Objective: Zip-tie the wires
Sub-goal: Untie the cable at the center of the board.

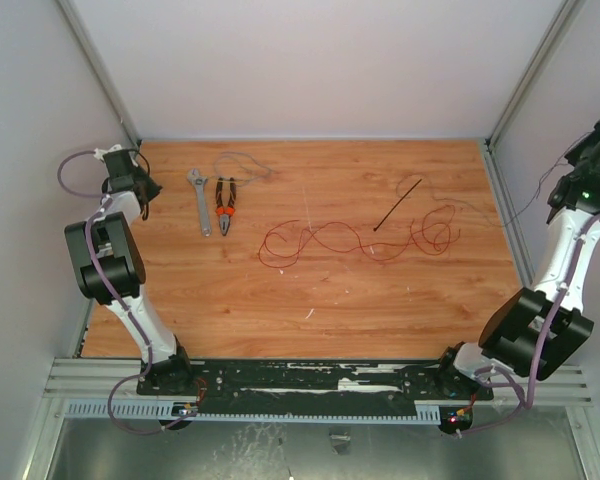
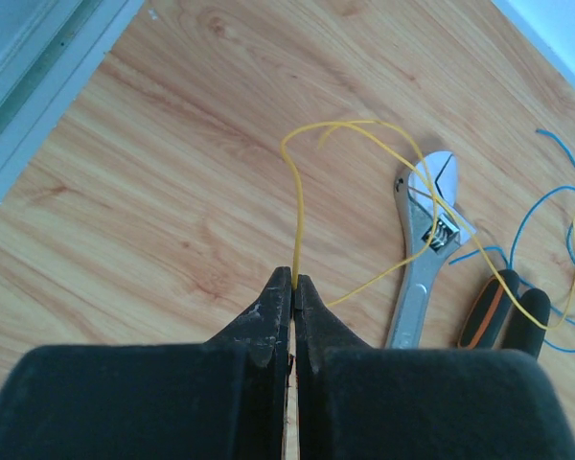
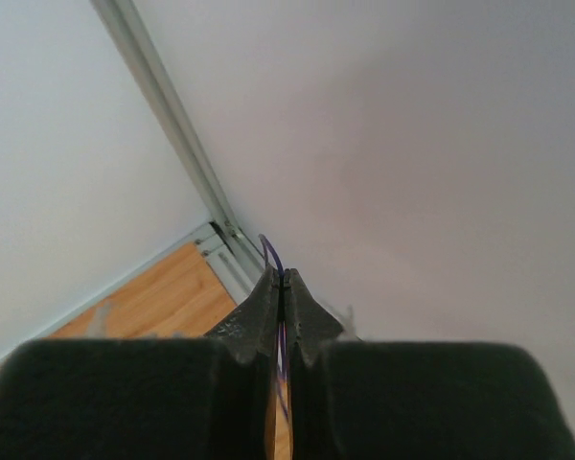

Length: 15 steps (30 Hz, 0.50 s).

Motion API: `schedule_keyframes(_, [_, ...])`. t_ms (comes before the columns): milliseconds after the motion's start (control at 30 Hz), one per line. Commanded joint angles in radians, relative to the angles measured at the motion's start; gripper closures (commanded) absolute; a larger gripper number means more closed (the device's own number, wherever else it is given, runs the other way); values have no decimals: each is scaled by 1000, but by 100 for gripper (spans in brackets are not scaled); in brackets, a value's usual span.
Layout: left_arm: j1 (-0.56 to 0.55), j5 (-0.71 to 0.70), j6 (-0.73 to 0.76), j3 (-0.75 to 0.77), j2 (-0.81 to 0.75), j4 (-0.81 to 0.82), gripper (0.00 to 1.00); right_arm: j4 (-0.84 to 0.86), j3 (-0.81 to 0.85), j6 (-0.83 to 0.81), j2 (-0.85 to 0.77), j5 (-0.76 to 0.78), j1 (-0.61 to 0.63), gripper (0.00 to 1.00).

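Two of the wires (image 1: 350,240) are pinched: left fingers (image 2: 268,311) closed on one at top view's upper left, right fingers (image 3: 259,311) on another at far right. Rest lie loose mid-bench (image 1: 330,310), zip tie (image 1: 397,204) just beside, untouched. Gathering likely; bundling needed next.

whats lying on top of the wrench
Thin strands of the wires cross over the wrench, at its head and upper handle. The wood table lies under it; whatever the wrench's body covers cannot be seen.

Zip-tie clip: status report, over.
Left gripper shut on yellow strand. Right gripper shut on purple strand. Wires loose, zip tie untouched. Wrench, pliers off left.
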Motion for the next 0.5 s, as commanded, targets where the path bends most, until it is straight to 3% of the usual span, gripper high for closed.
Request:
schedule_keyframes(0, [-4,68,-2,37,13,18,100,64,-28,50,-29,-147,-2,100])
schedule_keyframes(267, [-167,177,9,116,11,3,100,113,-1,103,5,-385,58,100])
schedule_keyframes(467, [-266,191,2,161,67,-12,73,117,51,123,28,-490,123,100])
